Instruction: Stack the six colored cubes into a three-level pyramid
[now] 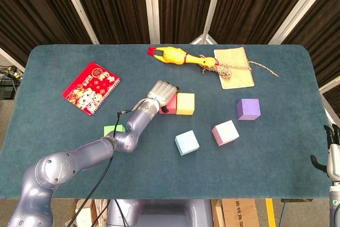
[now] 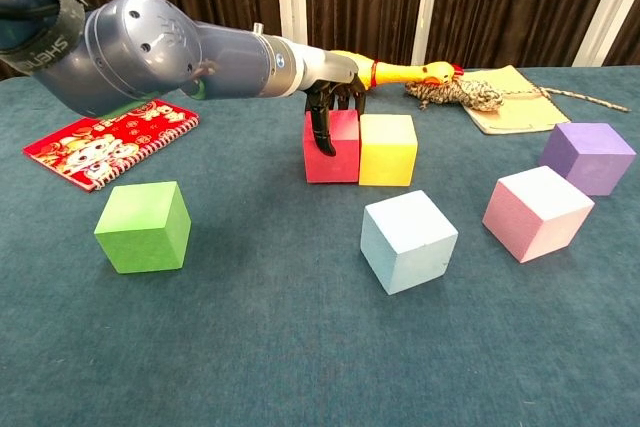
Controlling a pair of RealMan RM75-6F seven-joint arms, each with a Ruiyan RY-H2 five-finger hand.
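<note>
left hand [image 2: 335, 107] fingers draped over red cube [image 2: 334, 150], gripping it | red cube touching yellow cube [image 2: 387, 149], mid-table | right hand [image 1: 332, 152] idle at table edge, grip unclear | left nearer

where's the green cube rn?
Green cube sits alone near the table's left front in the chest view, ahead of the red notebook; the left arm partly hides it in the head view.

Two touching cubes [image 2: 360, 147] behind three others.
</note>
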